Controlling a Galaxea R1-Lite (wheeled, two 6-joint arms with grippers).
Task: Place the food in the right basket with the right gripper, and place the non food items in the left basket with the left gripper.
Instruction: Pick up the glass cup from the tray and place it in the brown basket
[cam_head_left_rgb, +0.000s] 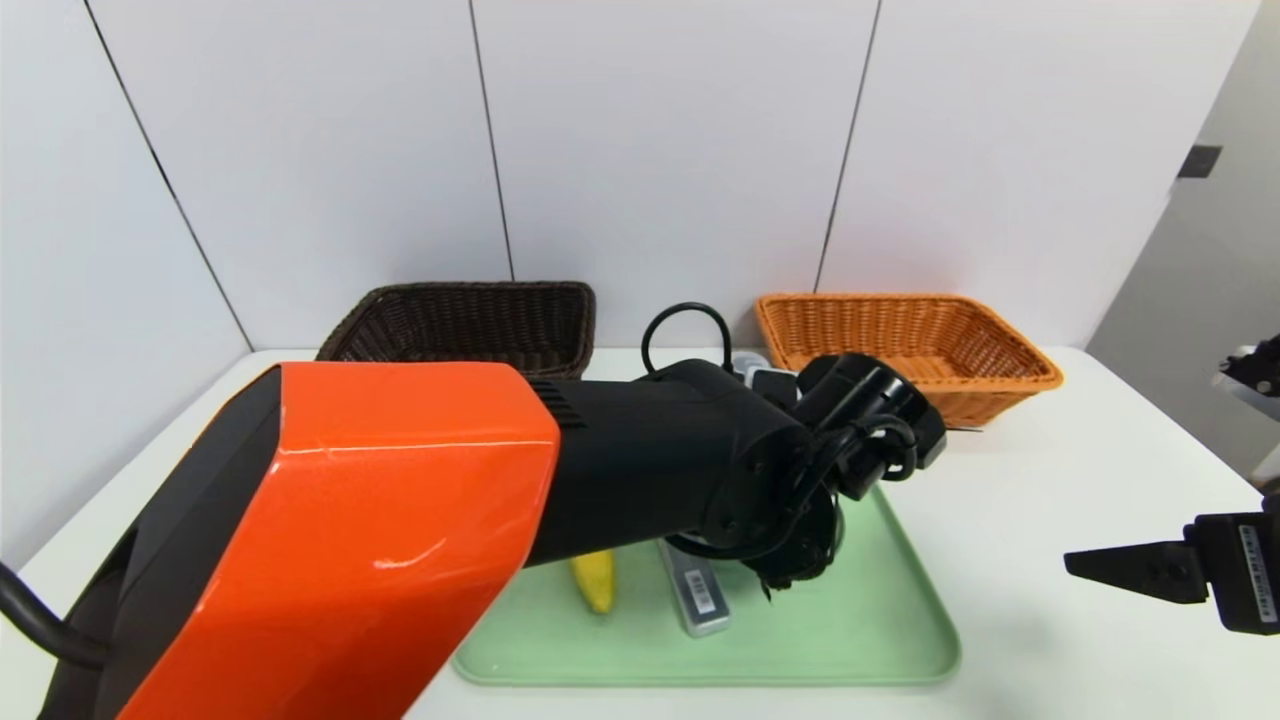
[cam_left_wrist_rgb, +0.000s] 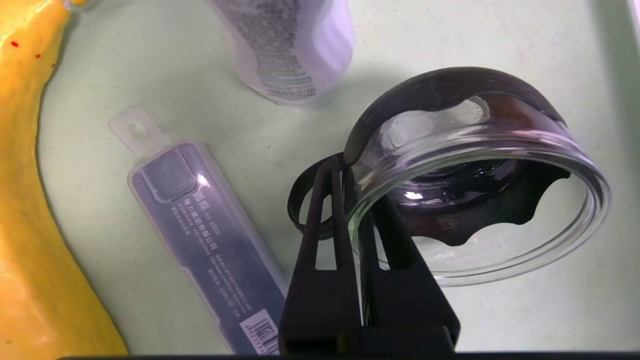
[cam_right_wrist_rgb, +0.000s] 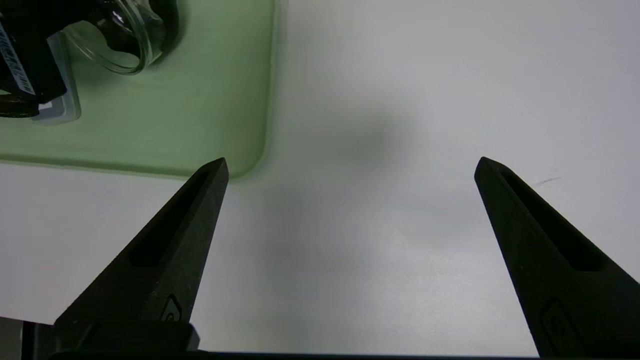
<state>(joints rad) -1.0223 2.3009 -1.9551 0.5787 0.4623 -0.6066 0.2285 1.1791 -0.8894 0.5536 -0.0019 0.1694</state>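
My left gripper (cam_left_wrist_rgb: 352, 185) is shut on the glass cup (cam_left_wrist_rgb: 480, 150), one finger outside its wall and one inside, next to the black handle (cam_left_wrist_rgb: 298, 202). The cup sits over the green tray (cam_left_wrist_rgb: 475, 40). Beside it lie the grey case with a barcode (cam_left_wrist_rgb: 210, 240), the white bottle (cam_left_wrist_rgb: 295, 45) and the yellow banana (cam_left_wrist_rgb: 25, 200). In the head view the left arm covers most of the tray (cam_head_left_rgb: 860, 620); the banana's tip (cam_head_left_rgb: 596, 580) and the case (cam_head_left_rgb: 697, 595) show under it. My right gripper (cam_right_wrist_rgb: 350, 165) hangs open over bare table to the right of the tray.
The dark brown basket (cam_head_left_rgb: 470, 320) stands at the back left and the orange basket (cam_head_left_rgb: 900, 340) at the back right, both against the white wall. White table (cam_head_left_rgb: 1050, 480) stretches between the tray and the right gripper (cam_head_left_rgb: 1090, 563).
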